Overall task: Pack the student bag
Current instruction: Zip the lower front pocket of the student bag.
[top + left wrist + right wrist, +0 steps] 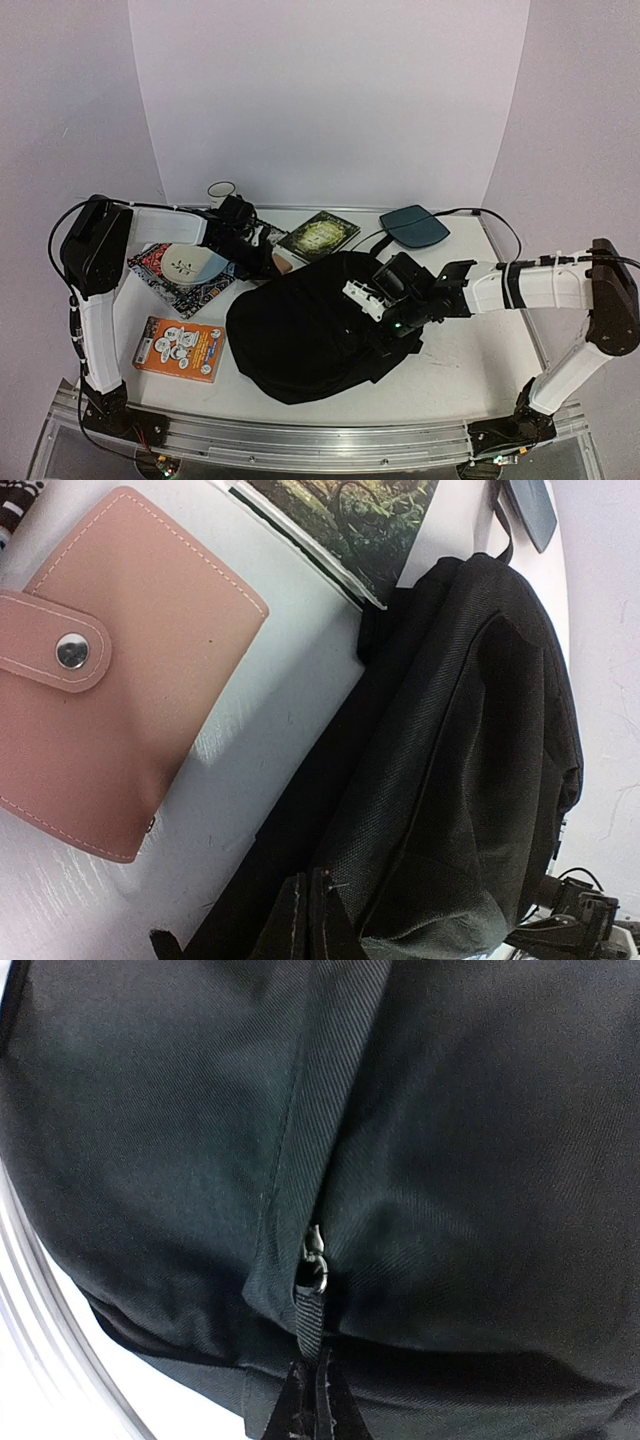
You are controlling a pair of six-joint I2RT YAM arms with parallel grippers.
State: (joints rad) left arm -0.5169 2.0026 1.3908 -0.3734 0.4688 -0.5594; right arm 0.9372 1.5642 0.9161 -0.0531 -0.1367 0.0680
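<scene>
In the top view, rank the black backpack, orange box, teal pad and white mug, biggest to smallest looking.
1. black backpack, by far the largest
2. orange box
3. teal pad, somewhat smaller, though it lies farther from the camera
4. white mug, smallest

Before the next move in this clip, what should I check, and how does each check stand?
1. Right gripper has the zipper pull: ok, its jaws are shut on the strap.
2. Student bag open for packing: not ok, no view shows an opening.
3. Left gripper bracing the bag: cannot tell. Its jaws are closed at the bag's edge, but a hold on the fabric is unclear.
4. Pink wallet free to pick: ok, it lies flat beside the bag, snapped shut.
5. Orange box free: ok, it is apart from the bag.
</scene>
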